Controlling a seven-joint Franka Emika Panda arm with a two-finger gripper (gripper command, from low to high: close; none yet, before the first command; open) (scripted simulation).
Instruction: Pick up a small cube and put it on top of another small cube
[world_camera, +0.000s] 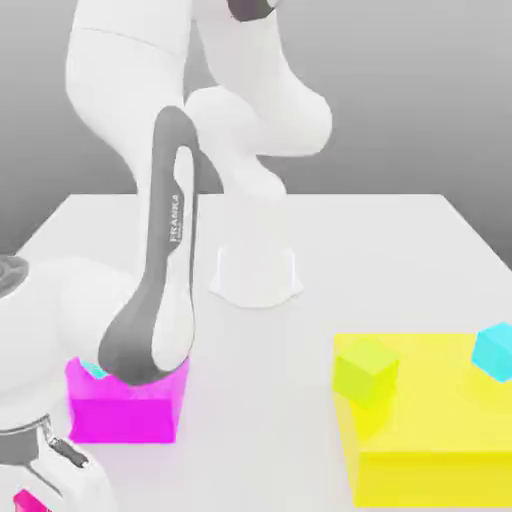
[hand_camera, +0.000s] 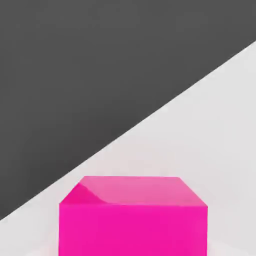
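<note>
a grey backdrop stands behind a white counter (world_camera: 400, 250), with the arm's white base (world_camera: 255, 272) fixed near the counter's middle. the arm (world_camera: 165, 270) bends down toward the exterior view's left, its dark-trimmed link hanging over a big magenta block (world_camera: 125, 405) near the front left. a sliver of cyan (world_camera: 93, 370) peeks out on top of that block, just beside the arm's link; most of it is hidden, so i cannot tell whether it is a small cube. on the exterior view's right sits a big yellow block (world_camera: 430, 430). on its top rest a small yellow-green cube (world_camera: 366, 370) and, well apart toward the right edge, the small cube (world_camera: 493, 351) in cyan, sitting free with nothing touching it. at the bottom left corner of the exterior view a small patch of magenta (world_camera: 27, 500) shows beside the arm's white wrist. the hand view looks at a magenta cube (hand_camera: 132, 217) on the white counter, with dark background beyond. whether the claw is wide or narrow i cannot tell.
</note>
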